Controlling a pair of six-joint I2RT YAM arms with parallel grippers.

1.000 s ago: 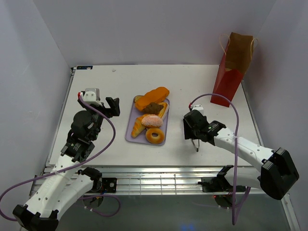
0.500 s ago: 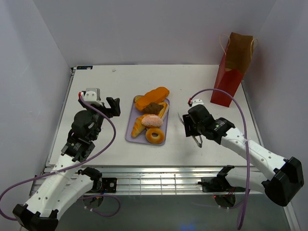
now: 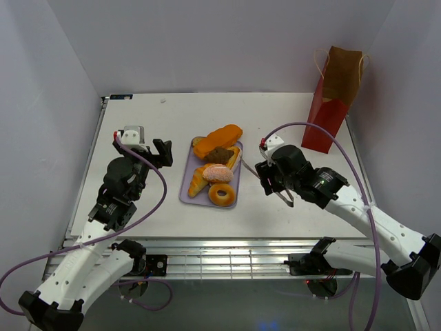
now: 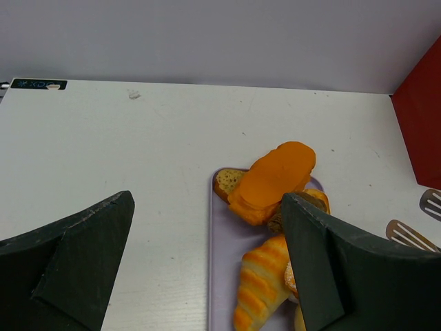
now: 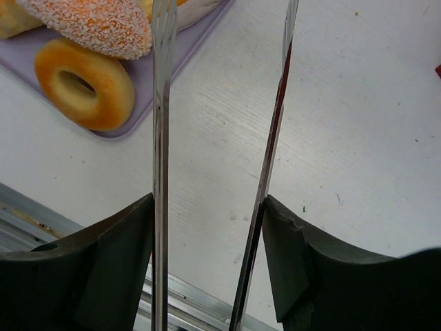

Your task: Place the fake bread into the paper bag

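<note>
The fake bread lies on a lavender tray (image 3: 188, 193): a long orange loaf (image 3: 218, 140), a dark brown piece (image 3: 220, 154), a pink-frosted donut (image 3: 218, 172), a croissant (image 3: 198, 181) and a ring donut (image 3: 222, 194). The paper bag (image 3: 331, 110) stands upright at the far right, red below and brown above. My right gripper (image 3: 267, 178) is shut on thin metal tongs (image 5: 160, 138), just right of the tray; the tong tips reach to the tray's right edge. My left gripper (image 3: 162, 153) is open and empty, left of the tray.
In the left wrist view the loaf (image 4: 275, 179) and croissant (image 4: 258, 289) lie on the tray (image 4: 224, 262), with the tong tips (image 4: 413, 234) and the red bag wall (image 4: 420, 117) at right. White walls close in the table. A metal rail runs along the near edge (image 3: 227, 248).
My right arm has risen with the tongs, still just right of the tray. The left arm has not moved.
</note>
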